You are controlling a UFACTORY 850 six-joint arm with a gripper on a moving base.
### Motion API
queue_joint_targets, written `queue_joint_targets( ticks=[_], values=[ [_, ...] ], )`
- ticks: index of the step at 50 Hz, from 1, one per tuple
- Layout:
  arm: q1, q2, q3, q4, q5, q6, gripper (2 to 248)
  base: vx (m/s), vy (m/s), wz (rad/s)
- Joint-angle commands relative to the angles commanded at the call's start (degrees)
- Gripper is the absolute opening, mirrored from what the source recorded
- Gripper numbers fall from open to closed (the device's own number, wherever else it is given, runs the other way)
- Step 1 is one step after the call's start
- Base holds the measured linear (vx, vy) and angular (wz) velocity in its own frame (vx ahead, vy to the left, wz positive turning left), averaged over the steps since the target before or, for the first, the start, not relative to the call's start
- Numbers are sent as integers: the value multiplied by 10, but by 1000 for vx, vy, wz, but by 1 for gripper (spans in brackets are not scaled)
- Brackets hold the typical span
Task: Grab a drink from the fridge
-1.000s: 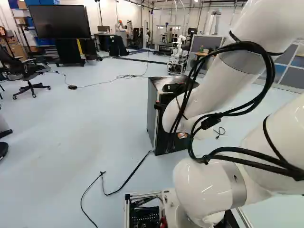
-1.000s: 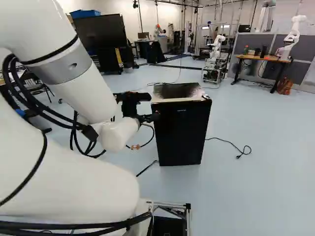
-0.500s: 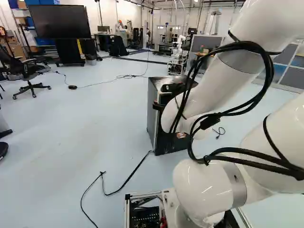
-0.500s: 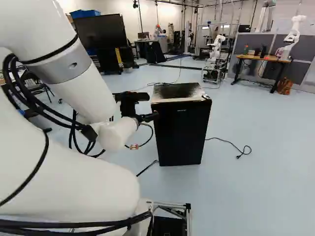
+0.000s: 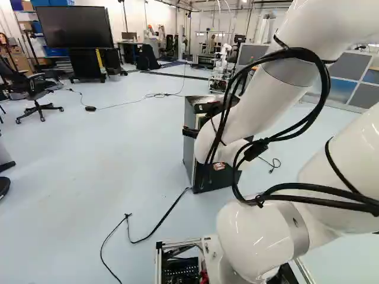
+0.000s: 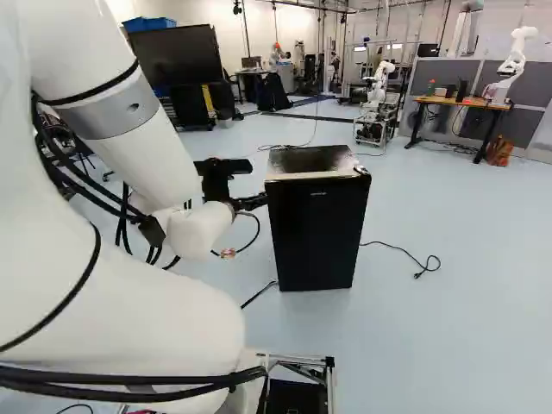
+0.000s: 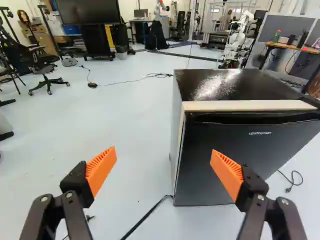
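My gripper [image 6: 250, 203] is at the left edge of the black fridge [image 6: 317, 228] in the right base view, near its top. In the wrist view the gripper [image 7: 163, 154] stands wide open with nothing between its orange pads. One finger is in front of the dark fridge door [image 7: 240, 155], the other out over the floor past the fridge's side; the door's vertical edge lies between them. Whether a finger touches the door I cannot tell. The door is closed and hides the inside. Part of the fridge [image 5: 189, 160] is behind my arm in the left base view.
A black cable [image 5: 157, 228] runs over the floor from the fridge toward the base; another cable [image 6: 401, 252] lies at its other side. Farther back stand another robot [image 6: 377, 86] on a cart, a wooden table [image 6: 457, 102], an office chair [image 5: 37, 97] and a large screen [image 5: 74, 26].
The arm has shifted left, carrying the gripper a little sideways at the fridge's left edge. Fridge and base have stayed put.
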State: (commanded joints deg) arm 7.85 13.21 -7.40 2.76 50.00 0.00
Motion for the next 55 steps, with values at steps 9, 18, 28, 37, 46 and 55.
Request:
queue_joint_targets(
  ticks=[9, 18, 28, 37, 46, 55],
  values=[
    [22, -4, -4, 23, 0, 0, 247, 0, 0, 0],
    [43, -9, -8, 47, 0, 0, 247, 0, 0, 0],
    [66, -17, -15, 75, 0, 0, 247, 0, 0, 0],
    [87, -23, -20, 100, 0, 0, 247, 0, 0, 0],
    [107, -29, -26, 127, 1, 0, 247, 0, 0, 0],
    [128, -35, -31, 161, 8, 0, 247, 0, 0, 0]
  ],
)
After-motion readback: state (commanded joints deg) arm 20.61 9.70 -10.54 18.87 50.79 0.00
